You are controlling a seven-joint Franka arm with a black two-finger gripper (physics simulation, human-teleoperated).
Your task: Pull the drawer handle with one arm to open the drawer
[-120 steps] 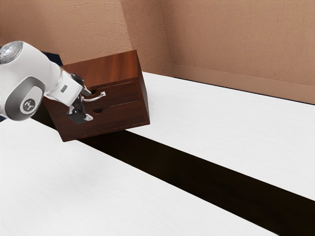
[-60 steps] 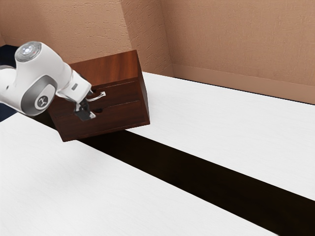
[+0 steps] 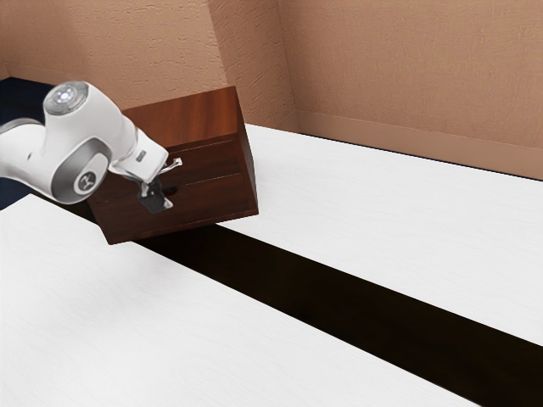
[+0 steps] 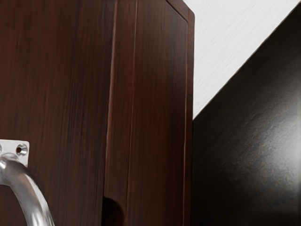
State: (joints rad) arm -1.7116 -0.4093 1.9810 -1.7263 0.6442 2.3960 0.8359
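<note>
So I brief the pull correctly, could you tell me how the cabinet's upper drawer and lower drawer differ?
The upper drawer carries a silver handle; the lower drawer has only a dark notch in its top edge. The gripper sits in front of the lower drawer, below the upper drawer's handle. Both are dark reddish wood.

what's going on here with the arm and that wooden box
A white robot arm has its black tool up against the front of a dark wooden cabinet on a white table. The tool sits close to the silver handle of the upper drawer, apparently just below it. The drawer front looks flush with the cabinet, so it is not pulled open yet.
</note>
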